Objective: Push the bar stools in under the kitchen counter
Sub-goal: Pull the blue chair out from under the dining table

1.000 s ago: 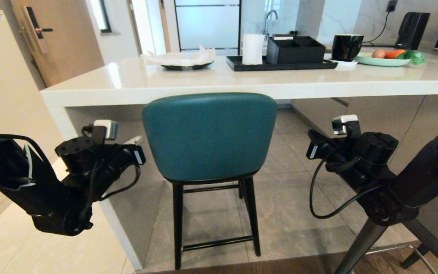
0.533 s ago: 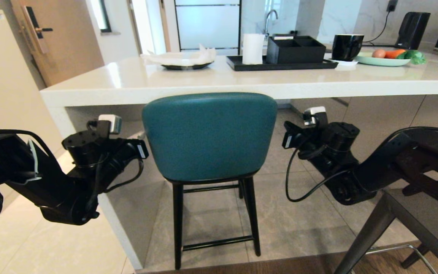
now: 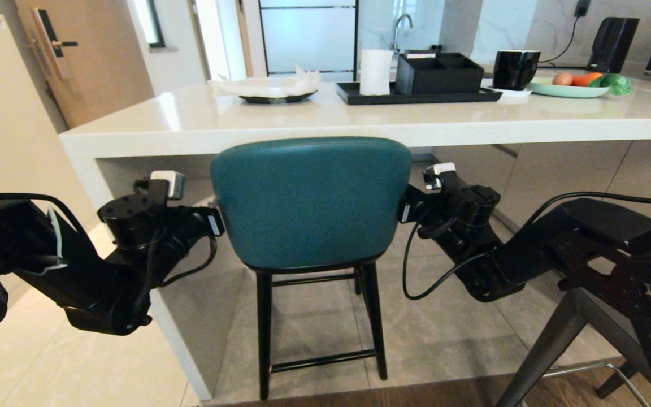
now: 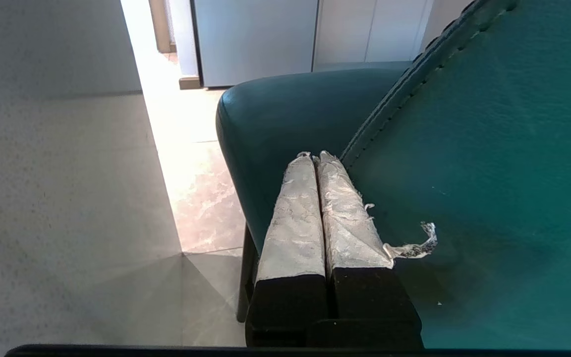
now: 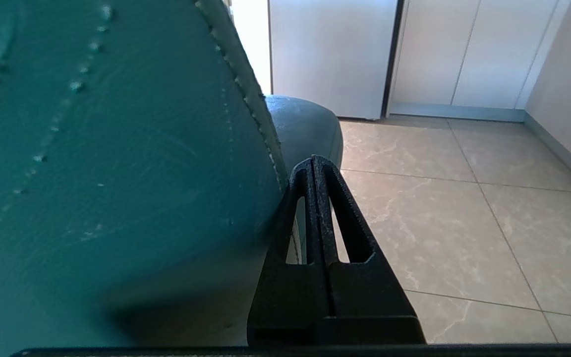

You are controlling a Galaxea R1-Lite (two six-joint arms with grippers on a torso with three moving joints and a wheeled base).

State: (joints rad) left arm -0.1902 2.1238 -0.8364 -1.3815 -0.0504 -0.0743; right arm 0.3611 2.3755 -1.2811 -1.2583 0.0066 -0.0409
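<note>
The teal bar stool [image 3: 311, 203] stands with its back to me, its seat partly under the white kitchen counter [image 3: 190, 121]. My left gripper [image 3: 216, 221] is at the left edge of the backrest. Its tape-wrapped fingers [image 4: 295, 213] are shut and lie against the teal leather [image 4: 488, 173]. My right gripper [image 3: 405, 207] is at the right edge of the backrest. It is shut too, and its black tip [image 5: 313, 161] rests by the stitched seam [image 5: 260, 124]. At the bottom right, only the grey legs [image 3: 540, 350] of the dark grey stool show, behind my right arm.
The counter's white side panel [image 3: 133, 254] stands close beside my left arm. On the counter are a black tray [image 3: 416, 95] with a paper roll [image 3: 375, 72], a black mug [image 3: 515, 69] and a plate of vegetables [image 3: 571, 87]. Tiled floor [image 5: 464, 208] runs beneath the counter.
My right arm has swung in to the left until its gripper reached the stool's right edge. My left gripper has crept slightly towards the left edge. The stool has not moved.
</note>
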